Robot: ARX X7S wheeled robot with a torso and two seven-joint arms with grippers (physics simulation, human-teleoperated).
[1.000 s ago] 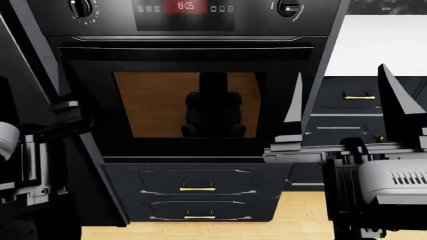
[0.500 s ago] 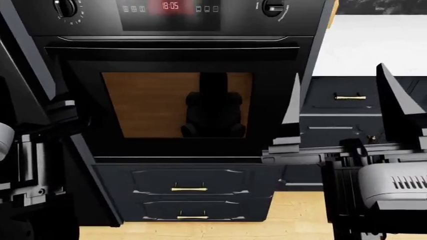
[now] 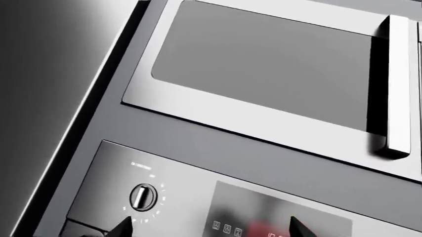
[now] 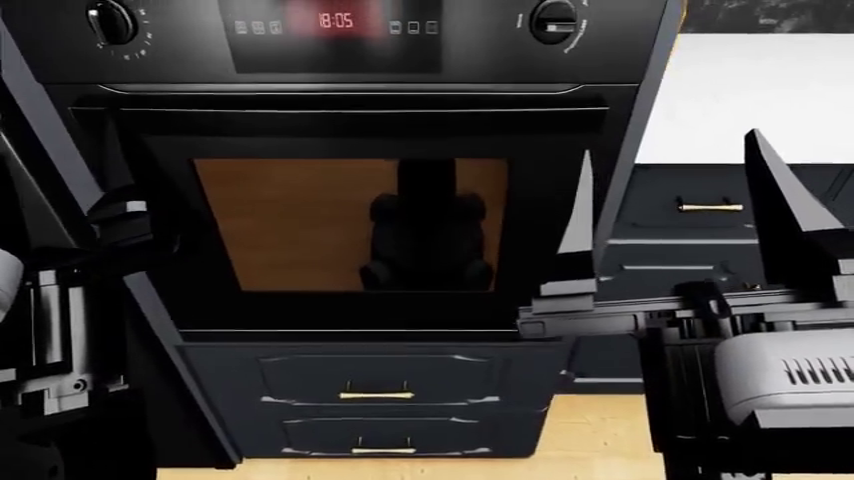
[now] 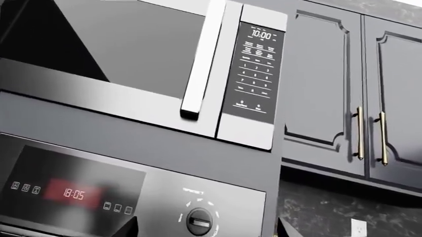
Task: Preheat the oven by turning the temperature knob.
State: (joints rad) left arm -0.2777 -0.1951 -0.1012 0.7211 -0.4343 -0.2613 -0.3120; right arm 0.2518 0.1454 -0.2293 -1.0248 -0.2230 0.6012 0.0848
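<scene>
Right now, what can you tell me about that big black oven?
The oven is glossy black and built into dark cabinetry, below a steel microwave. Its closed door has a window reflecting wood tones and a dark shape, with a long bar handle above it. The control panel holds a red clock reading 18:05, with a left knob and a right knob on either side. Neither claw touches it.

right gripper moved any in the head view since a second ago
Cannot tell: the right gripper sits at nearly the same spot in the picture while the oven shifts, so the view itself moved.
</scene>
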